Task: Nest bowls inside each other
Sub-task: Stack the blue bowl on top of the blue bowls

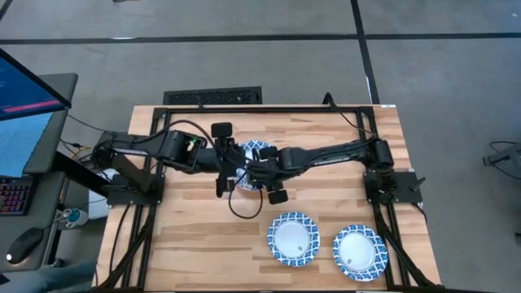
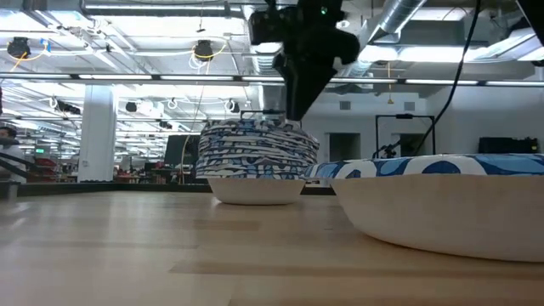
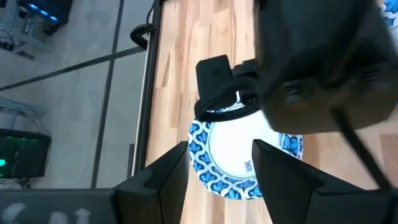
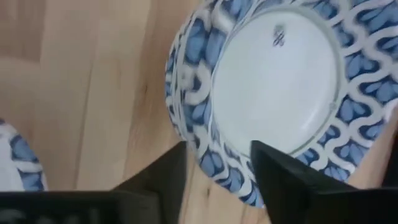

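Observation:
A stack of nested blue-and-white bowls [image 1: 254, 150] stands on the table's far middle, mostly hidden under both arms in the high view. In the low view the stack [image 2: 255, 157] rests on its bottom bowl's base. My left gripper [image 3: 221, 149] hovers over it from the left, fingers open above the top bowl [image 3: 236, 155]. My right gripper [image 4: 217, 149] is open too, over the stack's rim [image 4: 193, 93] from the right. Two single bowls [image 1: 293, 238] [image 1: 359, 251] sit side by side near the table's near right corner.
Both arms cross over the stack and crowd each other at the table's middle. The right arm's wrist [image 3: 323, 56] fills much of the left wrist view. Black frame rails [image 1: 269, 106] line the table's far edge. Bare wood [image 1: 195, 244] lies near left.

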